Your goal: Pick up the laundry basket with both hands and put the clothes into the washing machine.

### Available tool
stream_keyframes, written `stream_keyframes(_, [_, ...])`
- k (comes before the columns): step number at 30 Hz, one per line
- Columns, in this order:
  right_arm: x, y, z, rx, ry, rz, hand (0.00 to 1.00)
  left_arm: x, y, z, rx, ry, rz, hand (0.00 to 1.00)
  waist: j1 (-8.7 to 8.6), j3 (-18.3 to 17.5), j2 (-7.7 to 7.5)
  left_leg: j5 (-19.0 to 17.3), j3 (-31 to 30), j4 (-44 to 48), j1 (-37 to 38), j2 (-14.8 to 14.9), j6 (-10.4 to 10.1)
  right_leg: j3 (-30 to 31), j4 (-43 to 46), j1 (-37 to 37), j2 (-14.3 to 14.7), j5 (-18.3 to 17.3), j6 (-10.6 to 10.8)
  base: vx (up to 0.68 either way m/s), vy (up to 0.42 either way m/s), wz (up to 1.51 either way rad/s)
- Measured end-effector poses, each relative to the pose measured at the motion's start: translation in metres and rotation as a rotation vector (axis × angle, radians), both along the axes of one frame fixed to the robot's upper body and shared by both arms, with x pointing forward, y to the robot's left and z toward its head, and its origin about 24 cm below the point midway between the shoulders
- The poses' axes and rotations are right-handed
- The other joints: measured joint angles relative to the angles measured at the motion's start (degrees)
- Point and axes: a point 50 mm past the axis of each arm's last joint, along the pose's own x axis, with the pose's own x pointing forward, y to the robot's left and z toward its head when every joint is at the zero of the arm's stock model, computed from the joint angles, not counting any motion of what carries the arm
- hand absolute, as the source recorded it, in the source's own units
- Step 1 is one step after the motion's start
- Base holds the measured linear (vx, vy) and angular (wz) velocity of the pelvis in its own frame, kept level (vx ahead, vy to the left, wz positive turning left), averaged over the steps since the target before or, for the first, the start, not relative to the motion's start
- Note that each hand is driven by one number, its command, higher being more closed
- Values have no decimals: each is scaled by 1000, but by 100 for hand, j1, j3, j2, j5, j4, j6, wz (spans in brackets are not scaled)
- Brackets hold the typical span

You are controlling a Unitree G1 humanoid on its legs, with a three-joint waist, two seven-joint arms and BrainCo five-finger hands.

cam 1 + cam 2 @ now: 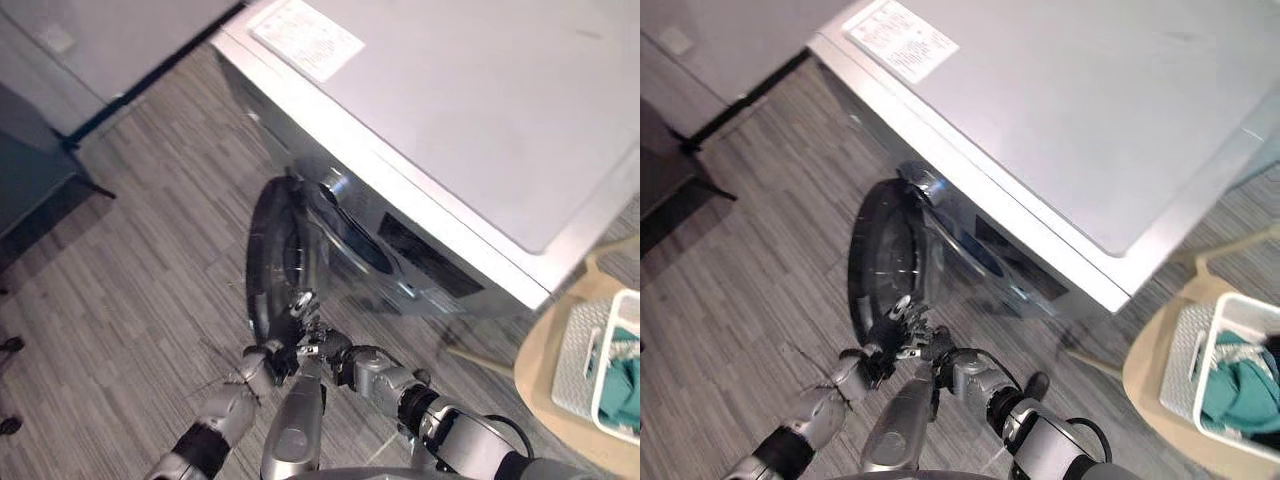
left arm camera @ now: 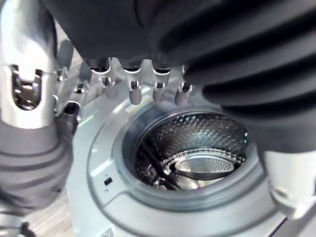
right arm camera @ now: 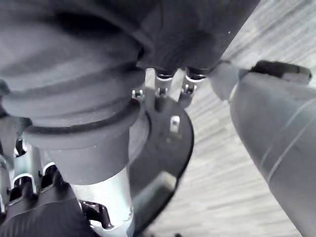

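Grey plank floor (image 1: 150, 250) | washing machine (image 1: 450, 110) door (image 1: 880, 260) open | left hand (image 1: 890, 330) loose, empty, facing drum (image 2: 197, 143) | right hand (image 1: 940, 348) straight-fingered, empty, by door | laundry basket (image 1: 1185, 360) on chair (image 1: 1145, 392)

The washing machine (image 1: 470, 110) runs out past the top and right edges, and the print on the label (image 1: 305, 38) on its lid is too small to read. The open door (image 1: 265, 250) shows nearly edge-on, its lower rim hidden behind the left hand (image 1: 895, 325) and right hand (image 1: 938, 347); whether either touches it cannot be told. The laundry basket (image 1: 1185, 360) is cut off at the right edge, so part of the clothes (image 1: 1230, 388) is lost, and the chair (image 1: 1145, 400) under it runs off the picture's edge. In the left wrist view the drum opening shows nearly whole below the dark cover (image 2: 237, 54)
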Motion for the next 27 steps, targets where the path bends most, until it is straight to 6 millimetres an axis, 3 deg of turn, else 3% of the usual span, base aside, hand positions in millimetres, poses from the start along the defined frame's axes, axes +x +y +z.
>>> stream_keyframes(3, [7,-25,-5,-39,12,-100,0,19,-8,3,-9,0,11,0,-144,217,-83,-1,146,-2,-16,53,1,154,-162,-52,85,144,-21,-14,-28,-32])
stream_keyframes(7, [9,-58,-13,-68,42,-240,0,29,-2,-4,7,49,89,0,-339,351,-124,-1,283,-16,-25,54,2,324,-224,-159,121,226,-31,14,-22,-24])
stream_keyframes(9, [9,-70,-15,-58,62,-322,0,31,13,-12,12,99,191,0,-449,387,-145,-1,301,-24,-25,77,3,350,-303,-156,196,273,-43,24,-46,-19])
stream_keyframes(11, [10,-86,-15,-12,64,-427,0,28,49,-28,54,190,363,0,-445,488,-235,-2,428,-27,27,149,3,476,-427,-142,302,358,-74,16,-57,-28])
stream_keyframes(12, [10,-91,-14,-3,62,-455,0,26,54,-34,77,214,373,0,-453,528,-240,-2,432,-29,46,161,3,485,-462,-117,320,379,-77,-6,-42,-23])
stream_keyframes(13, [10,-104,-15,12,56,-526,0,16,73,-49,116,307,468,0,-450,576,-270,-2,513,-85,95,205,4,535,-525,-104,369,417,-90,-9,-36,-20])
stream_keyframes(15, [10,-109,-14,27,51,-560,0,8,92,-57,136,370,557,0,-442,631,-338,-1,569,-116,147,238,5,600,-555,-105,406,428,-100,-10,-31,-21])
stream_keyframes(16, [7,-115,-16,34,48,-594,0,-1,113,-61,151,410,648,0,-449,683,-385,-2,572,-123,168,252,4,628,-559,-105,424,430,-103,-9,-31,-12])
stream_keyframes(21, [-16,-136,-30,29,85,-686,0,-12,151,-57,90,417,854,0,-427,690,-393,-2,625,-185,177,254,3,636,-606,-104,391,431,-98,6,-3,-2])
stream_keyframes(27, [-40,-140,-42,32,124,-715,0,-15,169,-44,7,327,985,0,-420,684,-419,-35,806,-181,330,313,-31,716,-604,-6,390,430,-95,51,-10,-7])
